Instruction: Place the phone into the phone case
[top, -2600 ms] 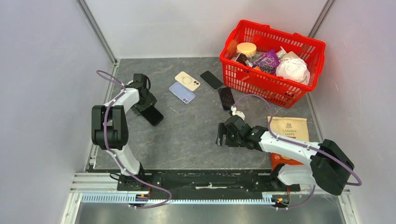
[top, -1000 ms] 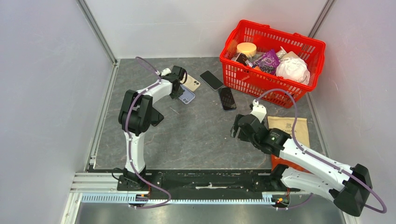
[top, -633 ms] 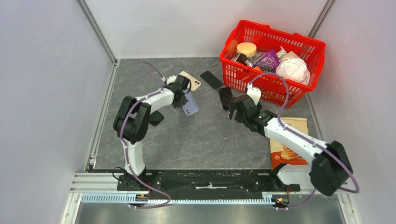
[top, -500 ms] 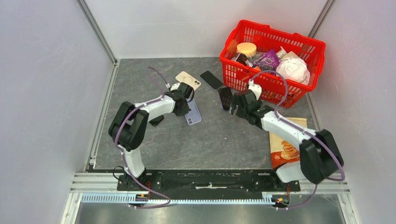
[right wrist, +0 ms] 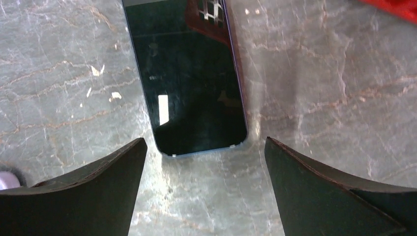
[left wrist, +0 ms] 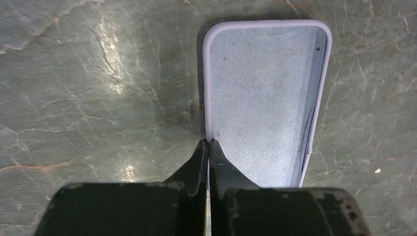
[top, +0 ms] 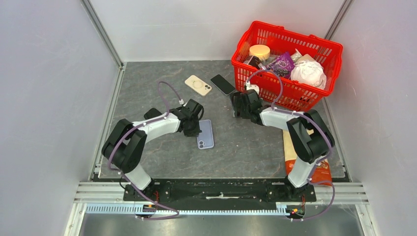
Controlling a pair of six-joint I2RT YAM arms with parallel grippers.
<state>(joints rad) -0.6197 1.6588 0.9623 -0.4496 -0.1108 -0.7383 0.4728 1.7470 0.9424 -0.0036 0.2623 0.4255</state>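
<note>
I see the case (left wrist: 265, 98), a pale lilac shell, lying open side up on the grey, marbled table (top: 236, 152), with its speckled blue-grey lining in full view. The left claw (left wrist: 209, 142) is clenched: its two dark fingers pinch the case's left rim, one tip inside the wall and one outside. The rest of the case stretches away beyond the tips.

The phone (right wrist: 189, 73), a glossy black slab with a thin bluish edge, lies screen up and flat on the table, and its glass mirrors a patch of red mesh. The right claw (right wrist: 205, 147) is spread wide and grips nothing. Its fingers stand to either side of the phone's near, rounded end, clear of it, and the handset runs on past them.

From overhead, I place the phone under that claw just beside the red basket (top: 285, 91). It lies well apart from the case at mid-table.
</note>
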